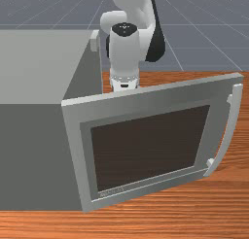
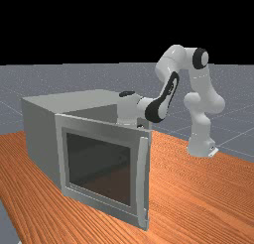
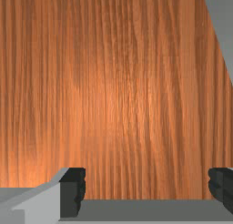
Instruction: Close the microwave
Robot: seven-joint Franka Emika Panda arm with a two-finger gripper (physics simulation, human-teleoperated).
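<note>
Hanging with its two fingers spread wide and nothing gripped, the claw (image 3: 146, 186) points down on the inner side of the door (image 1: 141, 101); whether the hand touches the panel, I can't tell. The door stands wide open, so the step in hand looks like getting into place to swing it shut. From here a push outward would only open it further; I'd say the next move is to lift clear or go round the free edge, then press the outer face back toward the body. That face is pale grey, with a dark brownish window (image 1: 151, 145) and a long, bowed, upright handle (image 1: 235, 107) near the free edge, at the front view's right. Past the hinged edge, the microwave (image 1: 31, 155), a plain grey box, sits on the orange-brown worktop (image 1: 160, 223) at the front view's left.
</note>
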